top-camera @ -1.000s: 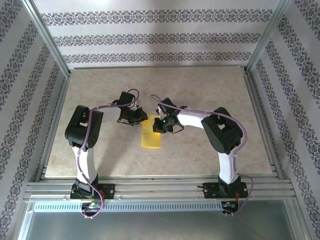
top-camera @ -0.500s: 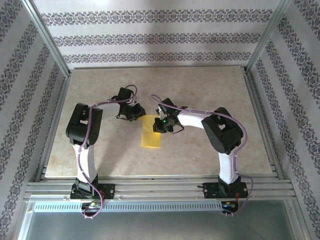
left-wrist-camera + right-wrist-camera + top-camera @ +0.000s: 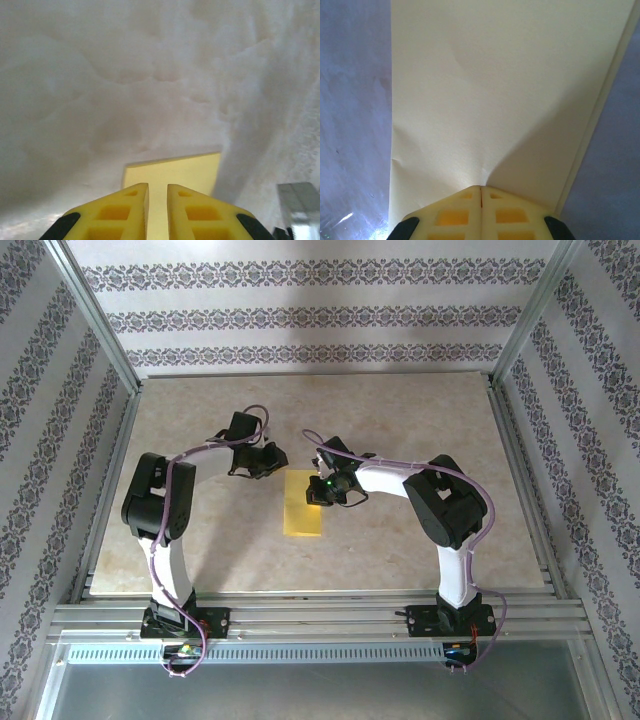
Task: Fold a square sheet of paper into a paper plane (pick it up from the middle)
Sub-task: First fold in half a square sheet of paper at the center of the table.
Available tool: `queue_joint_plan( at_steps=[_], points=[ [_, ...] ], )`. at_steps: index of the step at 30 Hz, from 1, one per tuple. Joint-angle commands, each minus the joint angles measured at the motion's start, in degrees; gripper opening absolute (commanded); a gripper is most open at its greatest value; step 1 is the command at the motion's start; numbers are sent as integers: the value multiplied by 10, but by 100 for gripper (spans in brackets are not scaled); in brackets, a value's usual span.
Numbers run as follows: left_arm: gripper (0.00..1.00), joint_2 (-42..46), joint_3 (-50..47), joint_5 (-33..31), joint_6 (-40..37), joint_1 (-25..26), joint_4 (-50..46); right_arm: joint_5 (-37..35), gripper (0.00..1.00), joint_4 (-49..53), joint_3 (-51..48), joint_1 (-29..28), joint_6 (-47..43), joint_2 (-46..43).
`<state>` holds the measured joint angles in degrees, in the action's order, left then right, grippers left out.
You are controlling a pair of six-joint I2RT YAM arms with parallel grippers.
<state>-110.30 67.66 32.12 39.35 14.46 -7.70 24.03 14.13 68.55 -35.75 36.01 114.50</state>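
Yellow paper (image 3: 303, 510), beige marbled table (image 3: 420, 410), grey floral-striped white walls (image 3: 320, 315)

Nothing legible is showing anywhere.
The wallpaper (image 3: 320, 318) is carrying only bands of ornament, not letters; the yellow paper (image 3: 303, 508) is lying plain and unprinted, and the marbled bench (image 3: 420, 410) is bearing no label or number.

yellow folded paper sheet (image 3: 303, 512) lies flat on the beige marbled desk (image 3: 400, 420), as a narrow rectangle. right tool (image 3: 316, 491) sits on its far-right part, and most of the sheet runs nearward from that tool. left tool (image 3: 276, 464) hangs just left of the far-left corner, apparently not touching.
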Motion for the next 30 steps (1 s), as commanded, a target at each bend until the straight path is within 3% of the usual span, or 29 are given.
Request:
queue_joint_plan(
  at_steps=[1, 12, 16, 19, 26, 30],
  points=[
    [17, -8, 0, 16, 14, 13, 33, -103, 0, 124, -40, 12, -1, 60],
    [17, -79, 74, -63, -30, 8, -77, -103, 0, 126, -41, 13, -3, 55],
    [18, -55, 88, -71, -58, -11, -111, -98, 0, 125, -36, 15, -1, 45],
    [25, -9, 92, -70, -76, -12, -134, -88, 0, 117, -33, 15, 6, 30],
    [30, 106, -39, -21, -12, 18, -79, -36, 0, 81, -36, 25, 7, -15],
    [30, 142, -121, 7, 68, 55, 1, 18, 15, 18, -59, 38, 17, -89]
  ],
)
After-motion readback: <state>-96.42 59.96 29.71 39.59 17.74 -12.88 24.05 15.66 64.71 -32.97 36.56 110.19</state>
